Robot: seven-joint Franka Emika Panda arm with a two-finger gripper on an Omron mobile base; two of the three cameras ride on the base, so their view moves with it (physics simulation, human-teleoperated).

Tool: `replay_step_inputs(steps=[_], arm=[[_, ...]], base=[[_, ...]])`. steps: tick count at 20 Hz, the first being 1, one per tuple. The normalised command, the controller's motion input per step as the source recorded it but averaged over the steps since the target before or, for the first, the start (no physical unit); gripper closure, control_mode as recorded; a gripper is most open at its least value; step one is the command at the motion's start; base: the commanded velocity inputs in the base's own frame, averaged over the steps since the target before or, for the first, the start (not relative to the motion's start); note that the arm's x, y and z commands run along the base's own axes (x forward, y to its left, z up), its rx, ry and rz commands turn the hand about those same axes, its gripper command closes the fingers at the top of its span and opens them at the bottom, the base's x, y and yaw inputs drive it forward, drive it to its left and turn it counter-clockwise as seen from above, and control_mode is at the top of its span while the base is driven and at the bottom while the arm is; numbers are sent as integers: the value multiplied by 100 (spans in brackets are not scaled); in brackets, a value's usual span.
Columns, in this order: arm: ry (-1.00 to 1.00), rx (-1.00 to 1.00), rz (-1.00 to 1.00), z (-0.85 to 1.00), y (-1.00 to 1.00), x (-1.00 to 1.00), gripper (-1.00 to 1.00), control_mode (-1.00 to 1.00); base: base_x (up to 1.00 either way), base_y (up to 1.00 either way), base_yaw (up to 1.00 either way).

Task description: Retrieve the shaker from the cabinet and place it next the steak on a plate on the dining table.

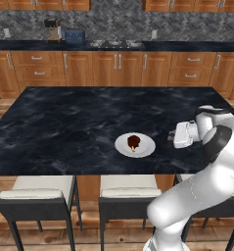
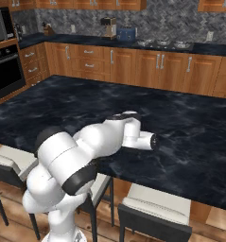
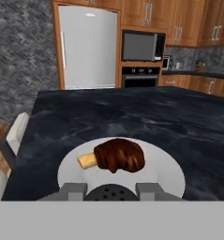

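Note:
A small round white plate (image 1: 147, 147) lies on the black marble dining table (image 1: 64, 127) near its front edge, with the dark brown steak (image 1: 133, 142) on it. My gripper (image 1: 173, 135) hovers low just right of the plate, pointing at it. In the hand view the black shaker (image 3: 108, 194) shows its perforated top between my fingertips (image 3: 74, 189), so the gripper (image 3: 111, 191) is shut on it. Right in front of it are the plate (image 3: 172, 171) and the steak (image 3: 120, 154) with its pale bone end. Orange-brown wall cabinets (image 1: 40, 4) hang above the far counter.
Stools (image 1: 37, 193) stand tucked along the table's front edge. The far counter (image 1: 118, 45) carries a coffee machine (image 1: 53, 29) and a blue toaster (image 1: 75, 36). A fridge (image 3: 87, 47), a microwave (image 3: 142, 46) and an oven stand beyond the table's left end.

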Motion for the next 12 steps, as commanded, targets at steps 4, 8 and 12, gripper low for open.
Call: replay_step_inputs(steps=[4,8,12], arm=[[0,0,0,-17,-1,35,100,-100],[0,0,0,-25,-4,37,100,-100],[0,0,0,-34,-9,32,100,-100]], base=[[0,0,0],[0,0,0],[0,0,0]])
